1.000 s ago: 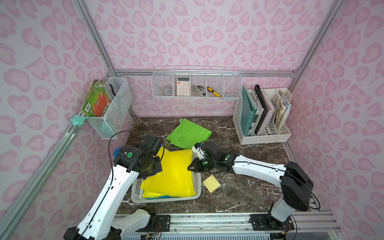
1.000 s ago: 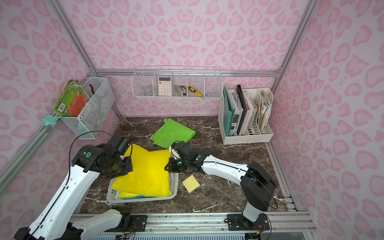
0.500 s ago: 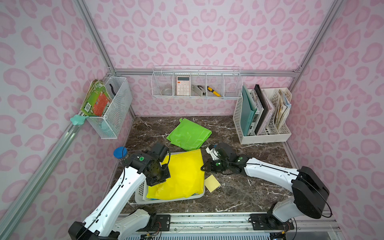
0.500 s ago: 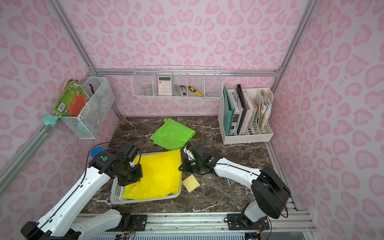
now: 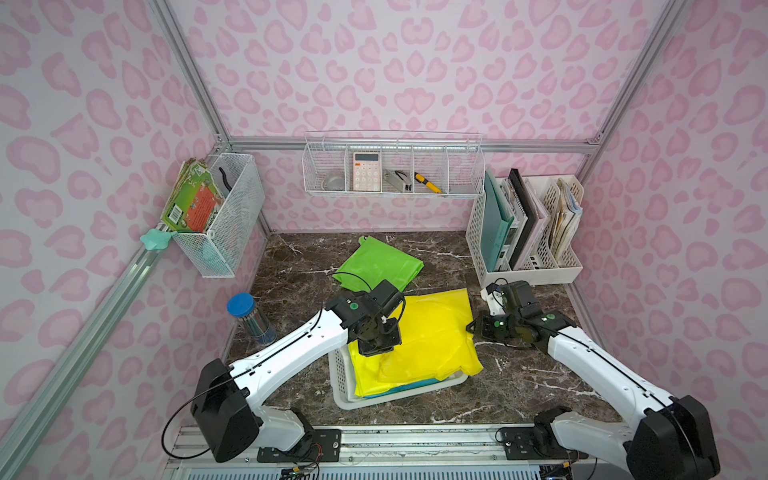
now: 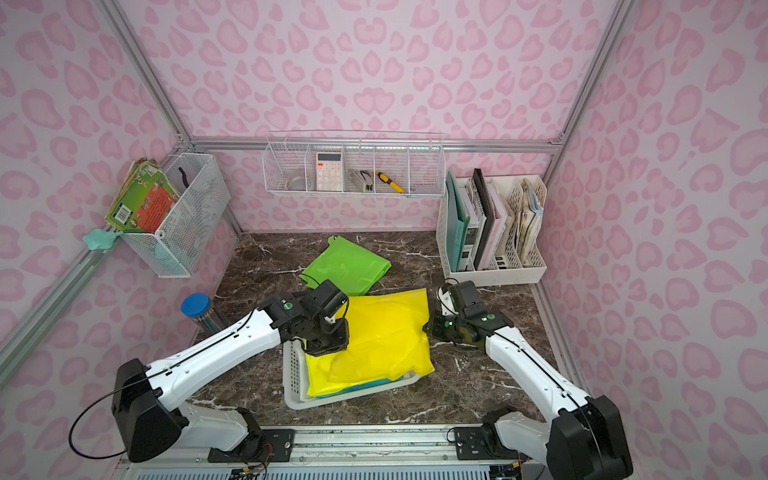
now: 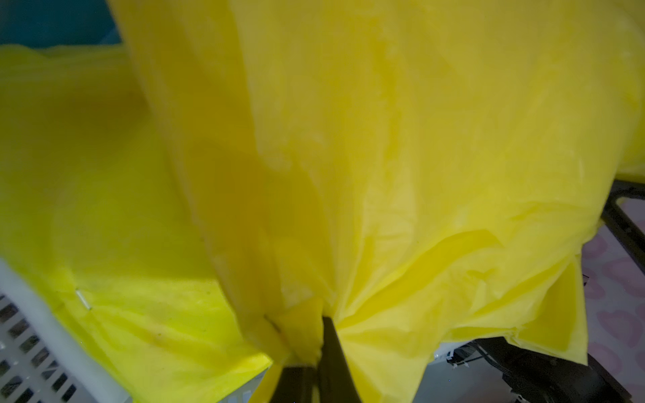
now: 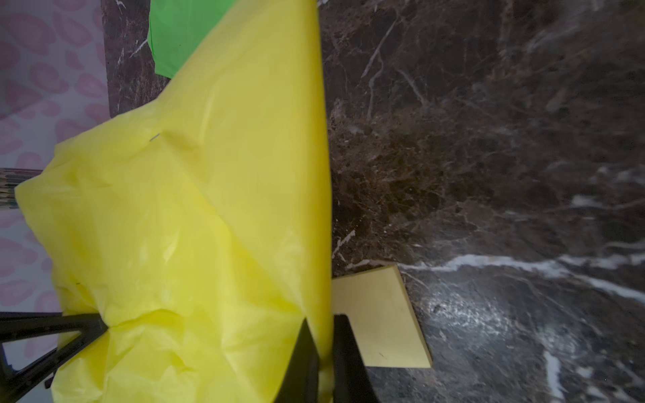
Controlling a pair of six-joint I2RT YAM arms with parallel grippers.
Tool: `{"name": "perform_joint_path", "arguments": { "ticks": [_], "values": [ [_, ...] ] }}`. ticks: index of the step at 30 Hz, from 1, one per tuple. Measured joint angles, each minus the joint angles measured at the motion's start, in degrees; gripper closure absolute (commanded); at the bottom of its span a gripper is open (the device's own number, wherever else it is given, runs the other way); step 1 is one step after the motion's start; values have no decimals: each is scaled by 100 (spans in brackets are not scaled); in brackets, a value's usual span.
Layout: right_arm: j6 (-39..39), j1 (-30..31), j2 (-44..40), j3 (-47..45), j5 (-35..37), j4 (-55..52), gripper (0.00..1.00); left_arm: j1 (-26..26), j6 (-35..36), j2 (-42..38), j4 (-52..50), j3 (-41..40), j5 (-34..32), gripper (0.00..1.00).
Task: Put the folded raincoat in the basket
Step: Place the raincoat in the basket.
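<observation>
Dark marble table (image 5: 519, 374), pink spotty walls. L gripper (image 5: 375, 350) is pinched tight on one edge of the yellow raincoat (image 5: 432, 332). R gripper (image 5: 470, 328) is pinched tight on the edge across from it. Coat hangs between them, over the white basket (image 5: 343, 390), w/ its R-gripper side sticking out past the rim. Basket sits right under the L gripper. Green raincoat (image 5: 380, 266) lies flat beyond both grippers, nearer the back wall. Yellow sticky pad (image 8: 378, 314) lies on the table just by the R gripper.

My left gripper (image 7: 316, 352) pinches the yellow raincoat (image 7: 384, 157) at the frame's bottom centre. The basket (image 7: 31, 349) shows its perforated wall at lower left.
</observation>
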Motion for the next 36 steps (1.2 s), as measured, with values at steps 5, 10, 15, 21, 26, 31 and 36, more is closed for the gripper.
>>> {"name": "perform_joint_path", "arguments": {
  "ticks": [5,10,15,21,26,31,36],
  "values": [
    [-46,57,-57,251,-208,-92,100,-201,26,264,50,507,4,100],
    [-61,487,323,772,-264,-131,100,-195,4,-372,-470,533,-516,100],
    [24,870,713,1047,-315,70,100,-195,-184,-1298,-1180,225,-1023,100],
    [184,1316,1274,1054,-463,520,100,-190,-518,-2409,-1528,-852,-1340,96],
    [267,1377,1523,798,-619,833,100,-162,-734,-2730,-1390,-1305,-1331,96],
    [302,1366,1493,619,-538,990,100,-157,-741,-2485,-1390,-1281,-1239,73],
    [273,1237,1399,544,-485,988,100,-153,-662,-2100,-1834,-778,-1257,62]
  ]
}}
